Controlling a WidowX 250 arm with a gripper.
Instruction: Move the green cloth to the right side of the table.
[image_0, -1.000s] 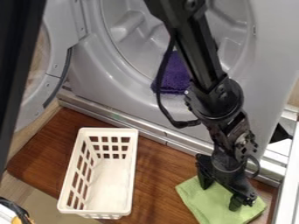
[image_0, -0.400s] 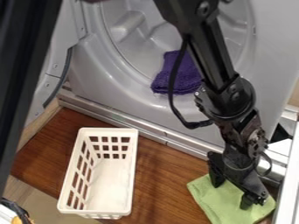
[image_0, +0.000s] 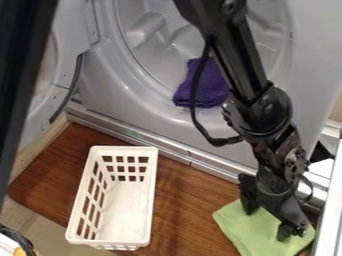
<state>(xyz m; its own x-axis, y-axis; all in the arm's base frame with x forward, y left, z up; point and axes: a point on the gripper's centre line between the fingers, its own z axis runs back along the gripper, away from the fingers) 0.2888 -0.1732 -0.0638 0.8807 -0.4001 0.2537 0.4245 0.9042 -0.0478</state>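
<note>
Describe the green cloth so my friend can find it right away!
Find the big grey machine; in front of it is a brown wooden board. At the board's right end, under the black pincer, lies a light green cloth. Its green colour sets it apart from the holey white basket and the purple cloth higher up.

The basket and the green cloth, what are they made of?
The basket looks like smooth plastic, with stiff walls and neat, evenly cut holes. The green cloth seems to be soft, dull fabric with a slightly rumpled surface, maybe cotton or microfiber.
</note>
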